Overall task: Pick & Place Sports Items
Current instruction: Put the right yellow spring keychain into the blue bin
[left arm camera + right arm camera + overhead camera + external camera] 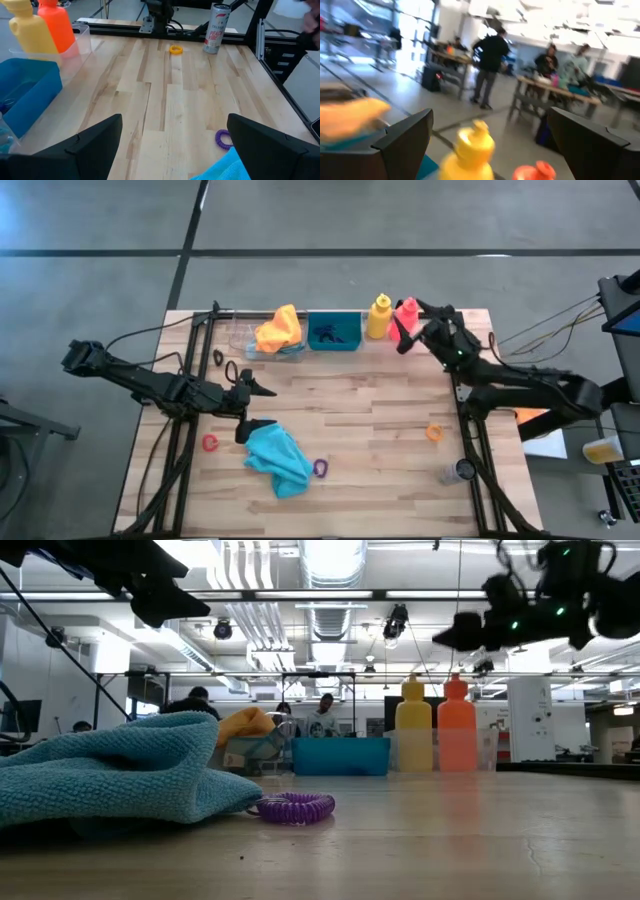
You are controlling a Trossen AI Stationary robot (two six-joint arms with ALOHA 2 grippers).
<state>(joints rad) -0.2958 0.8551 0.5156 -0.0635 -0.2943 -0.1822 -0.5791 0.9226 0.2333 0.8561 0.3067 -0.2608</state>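
Observation:
A teal cloth (278, 458) lies crumpled on the table's near middle, with a purple ring (321, 468) beside it; both also show in the low view (110, 775) (292, 807). A red ring (210, 443) and an orange ring (434, 432) lie on the wood. A yellow bottle (378, 317) and a pink-red bottle (407, 315) stand upright at the far edge. An orange cloth (278, 330) sits in a clear tray. My left gripper (262, 406) hovers open just beyond the teal cloth. My right gripper (408, 328) is open in the air by the pink-red bottle, touching nothing.
A teal bin (334, 332) stands between the tray and the bottles. A drink can (460, 472) stands near the right front. A small dark ring (218, 358) lies at the far left. Bare wood spans the table's middle. People stand in the room behind.

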